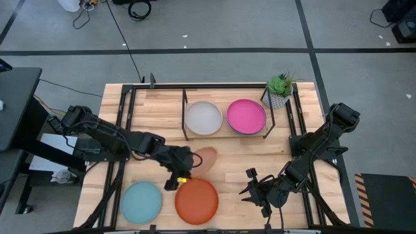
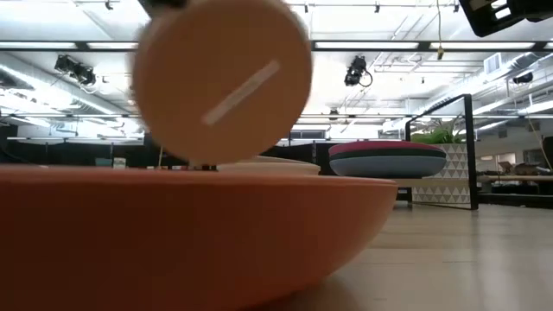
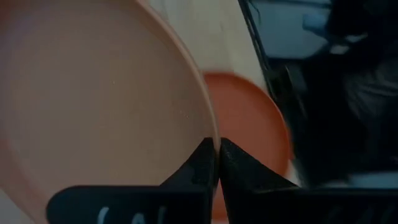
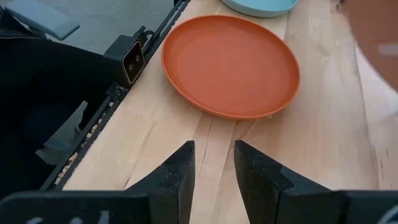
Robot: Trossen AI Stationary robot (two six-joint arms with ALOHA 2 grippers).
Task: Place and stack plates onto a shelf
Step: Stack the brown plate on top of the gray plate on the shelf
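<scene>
The peach plate (image 1: 205, 160) is up off the worktop (image 1: 231, 170), pinched by its rim in the left pincer (image 1: 184, 160), just short of the shelf (image 1: 224, 97) and tipped on edge! The left wrist view shows the grip best: both dark fingers squeezed tight on the thin rim, with the orange plate (image 3: 249, 115) lying flat beyond. The job now, I reckon, is to carry it level over the front rail and settle it onto one of the stacks, the cream plate (image 1: 204, 117) or the magenta plate (image 1: 246, 116); a rim pinch lets a plate swing, so slow and steady, and flatten it before letting go. The right pincer (image 4: 213, 168) waits raised near the front edge, jaws apart and empty, looking at the orange plate. The low view adds what the overhead hides: the peach plate hangs nearly upright with its underside to the camera, and a grey plate (image 2: 386, 163) sits under the magenta one. Only the overhead gives the whole layout, including the light aqua plate (image 1: 142, 201) at front left.
</scene>
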